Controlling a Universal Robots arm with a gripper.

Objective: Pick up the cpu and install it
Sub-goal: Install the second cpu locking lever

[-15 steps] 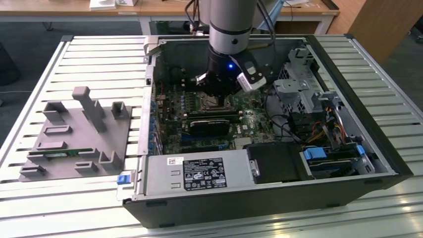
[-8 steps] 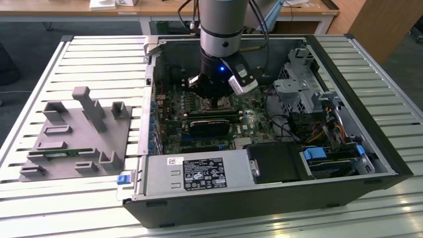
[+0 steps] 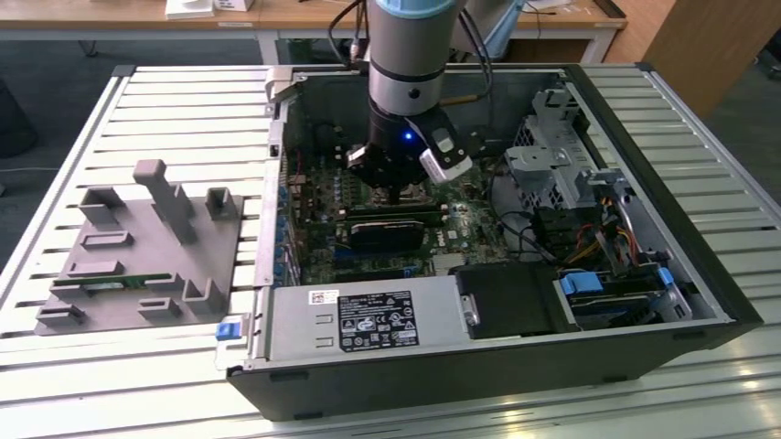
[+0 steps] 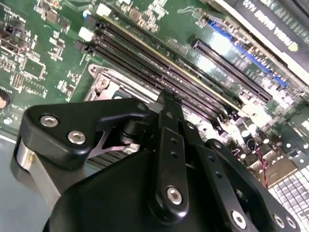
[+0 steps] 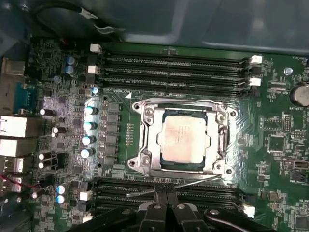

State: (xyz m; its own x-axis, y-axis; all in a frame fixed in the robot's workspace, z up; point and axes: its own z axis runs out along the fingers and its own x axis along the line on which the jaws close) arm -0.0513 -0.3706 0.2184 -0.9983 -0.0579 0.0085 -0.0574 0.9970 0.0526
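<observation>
hanging inside the open computer case (image 3: 683, 274), the gripper (image 3: 393, 194) hovers just above the motherboard (image 3: 464, 224), its fingers (image 5: 166, 205) pressed together and holding nothing. in the first wrist view the cpu (image 5: 185, 140) lies flat in the metal-framed socket (image 5: 145, 145), its silver top bare, with rows of memory slots (image 5: 174, 72) on either side. the case rests on a slatted tabletop (image 3: 159, 101), and a grey tray (image 3: 134, 261) sits to the exterior view's left of it.

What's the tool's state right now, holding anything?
Tool: shut, holding nothing; the cpu sits in the socket apart from it.
</observation>
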